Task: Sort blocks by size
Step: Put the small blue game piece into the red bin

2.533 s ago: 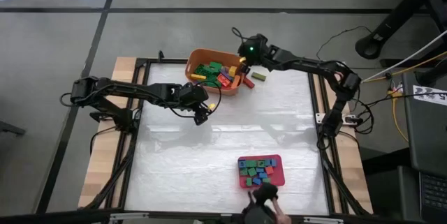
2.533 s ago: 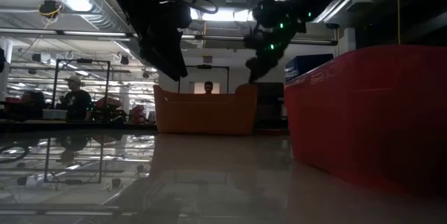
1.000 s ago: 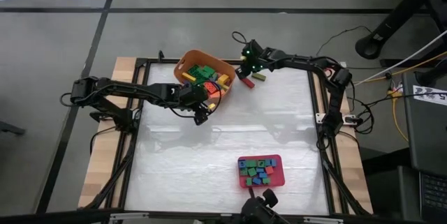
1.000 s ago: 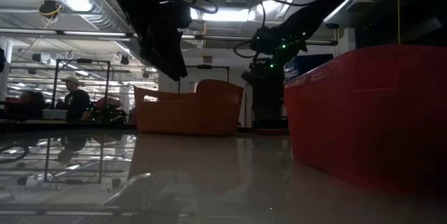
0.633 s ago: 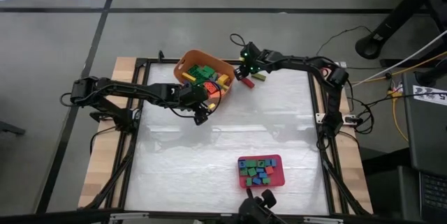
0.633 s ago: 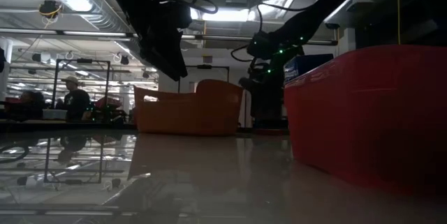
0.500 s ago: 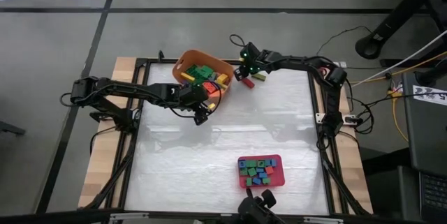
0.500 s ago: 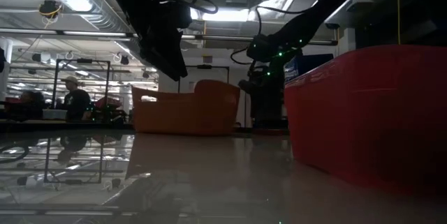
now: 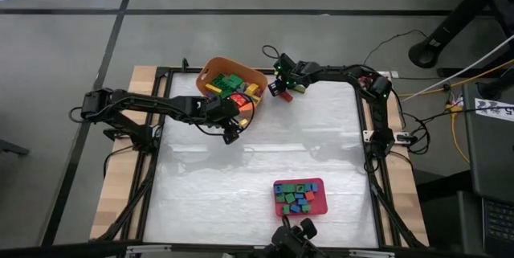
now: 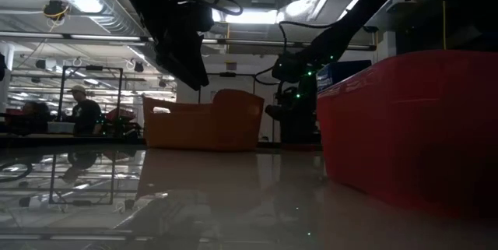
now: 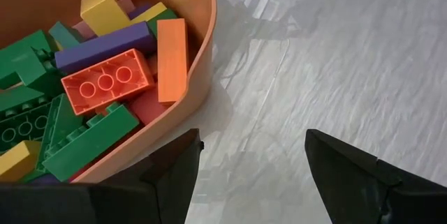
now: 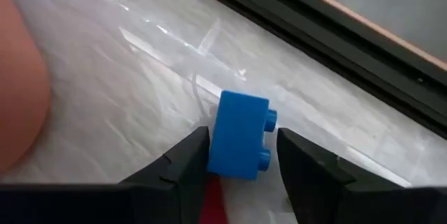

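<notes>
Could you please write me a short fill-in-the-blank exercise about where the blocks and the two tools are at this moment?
1. The right tool grips a small ____ block between its fingers.
2. The orange tub stands at the table's far edge, and the left tool hangs open beside it, holding ____.
3. The small blocks already sorted lie in the ____ tray near the table's front edge.

Missing words: blue; nothing; red
</notes>
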You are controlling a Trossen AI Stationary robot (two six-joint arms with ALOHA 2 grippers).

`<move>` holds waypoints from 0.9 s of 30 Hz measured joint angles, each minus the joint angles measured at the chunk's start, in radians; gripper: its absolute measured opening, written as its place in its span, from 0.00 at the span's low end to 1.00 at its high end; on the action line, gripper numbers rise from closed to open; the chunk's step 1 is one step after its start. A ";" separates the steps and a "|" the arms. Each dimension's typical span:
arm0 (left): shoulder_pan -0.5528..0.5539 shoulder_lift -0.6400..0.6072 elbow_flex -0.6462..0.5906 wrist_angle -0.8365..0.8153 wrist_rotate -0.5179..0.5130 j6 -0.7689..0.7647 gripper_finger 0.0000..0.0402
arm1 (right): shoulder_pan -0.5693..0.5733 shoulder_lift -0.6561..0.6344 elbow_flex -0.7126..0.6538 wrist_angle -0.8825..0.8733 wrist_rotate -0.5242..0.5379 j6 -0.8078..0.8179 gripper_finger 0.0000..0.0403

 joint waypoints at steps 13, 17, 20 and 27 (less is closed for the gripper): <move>0.000 0.000 0.000 0.000 0.000 0.004 0.61 | 0.000 -0.055 0.000 -0.004 0.004 -0.089 0.22; 0.000 0.000 0.000 0.000 0.000 0.004 0.61 | 0.000 -0.128 0.000 -0.059 0.003 -0.113 0.22; 0.000 0.000 0.000 0.001 0.000 0.004 0.61 | 0.000 -0.210 0.000 -0.144 -0.002 -0.114 0.25; 0.000 0.000 0.000 0.002 0.000 0.004 0.61 | 0.052 -0.409 0.001 -0.442 -0.209 -0.086 0.23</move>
